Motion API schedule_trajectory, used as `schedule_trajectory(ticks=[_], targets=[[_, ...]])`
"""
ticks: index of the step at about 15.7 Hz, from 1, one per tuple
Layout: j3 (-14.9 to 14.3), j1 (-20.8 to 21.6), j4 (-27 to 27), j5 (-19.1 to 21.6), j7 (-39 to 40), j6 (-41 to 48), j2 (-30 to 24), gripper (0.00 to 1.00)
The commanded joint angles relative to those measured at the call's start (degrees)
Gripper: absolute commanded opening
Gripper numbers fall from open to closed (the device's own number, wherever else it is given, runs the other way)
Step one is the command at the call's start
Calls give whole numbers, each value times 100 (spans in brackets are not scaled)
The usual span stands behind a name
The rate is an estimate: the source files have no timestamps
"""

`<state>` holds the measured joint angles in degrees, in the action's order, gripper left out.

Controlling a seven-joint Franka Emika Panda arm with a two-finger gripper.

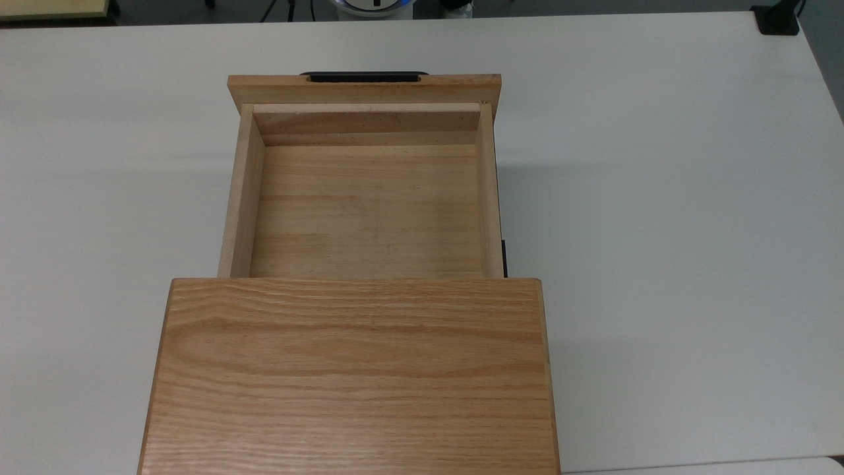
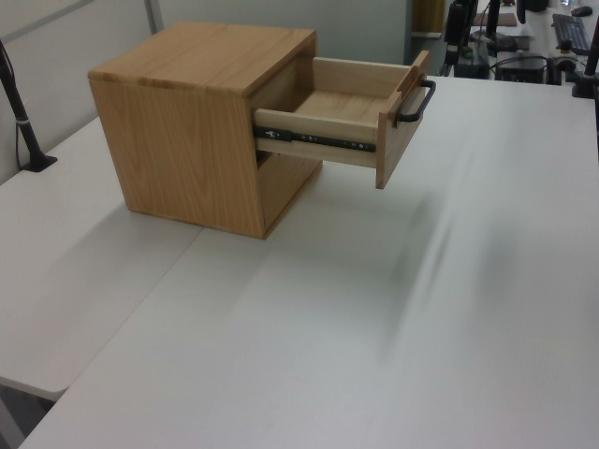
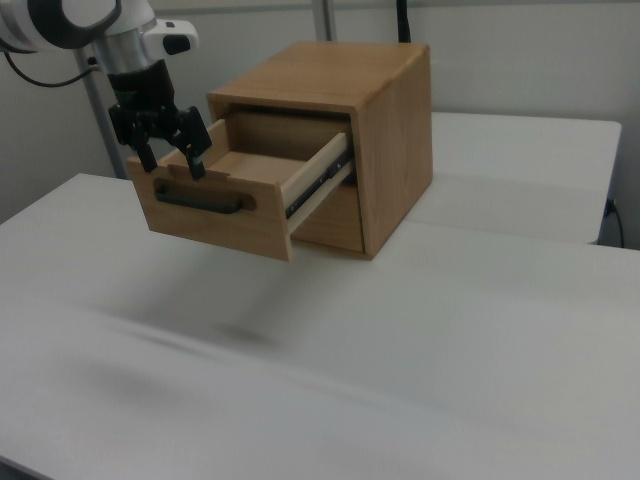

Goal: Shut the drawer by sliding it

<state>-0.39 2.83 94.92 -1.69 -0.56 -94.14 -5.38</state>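
Light-wood drawer [image 1: 366, 211] stands pulled well out of the cabinet [image 1: 353, 376] on the white table [image 1: 659, 198], its inside bare. In the right view the gripper [image 3: 172, 160] hangs above the drawer's front panel, fingers spread, holding nothing.

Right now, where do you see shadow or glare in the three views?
Top view: soft shadow on the table beside the drawer, faint sheen on the cabinet top. Left view: streaky grey smears on the table. Right view: a blurred shadow under the drawer, gripper dark against the wall.
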Motion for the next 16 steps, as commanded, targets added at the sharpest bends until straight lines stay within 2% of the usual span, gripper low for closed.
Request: schedule_trajectory(ticks=[1, 11, 16], targets=[[-49, 112, -44, -77, 29, 123, 2, 100], [-40, 112, -9, -86, 82, 150, 2, 100], [13, 130, 193, -297, 820, 229, 107, 100]])
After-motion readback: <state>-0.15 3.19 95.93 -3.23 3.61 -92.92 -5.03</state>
